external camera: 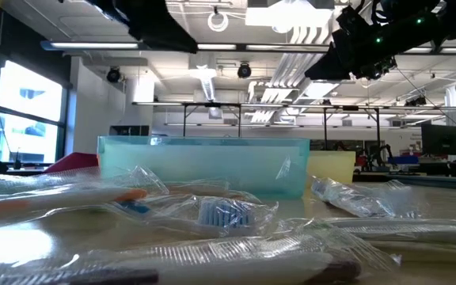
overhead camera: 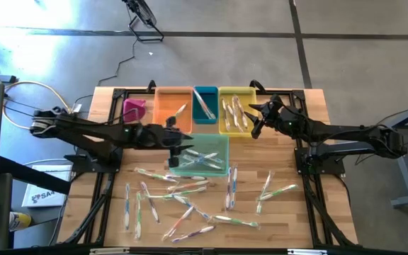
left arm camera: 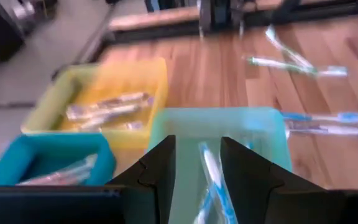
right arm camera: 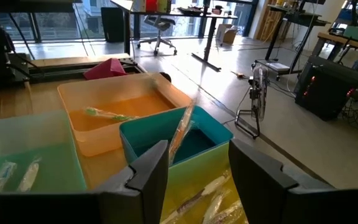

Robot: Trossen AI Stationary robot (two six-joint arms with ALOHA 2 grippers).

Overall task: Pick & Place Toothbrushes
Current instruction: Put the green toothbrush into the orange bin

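Note:
Several wrapped toothbrushes [overhead camera: 190, 202] lie scattered on the wooden table's near half. More lie in the bins: in the mint bin [overhead camera: 202, 157], the yellow bin [overhead camera: 236, 111] and the orange bin [overhead camera: 173, 106]. One toothbrush [right arm camera: 180, 134] leans on the teal bin's [overhead camera: 205, 104] rim. My left gripper [overhead camera: 184, 146] hovers open over the mint bin's left end, above a blue toothbrush [left arm camera: 211, 177] lying in the bin. My right gripper [overhead camera: 256, 122] hovers open and empty over the yellow bin's right side.
A pink bin [overhead camera: 134, 108] stands at the far left of the bin row. The bins line the table's far edge, with the mint bin in front of them. Dark frame rails [overhead camera: 310, 191] run along both table sides. Wrapped toothbrushes [external camera: 212, 214] crowd the near edge.

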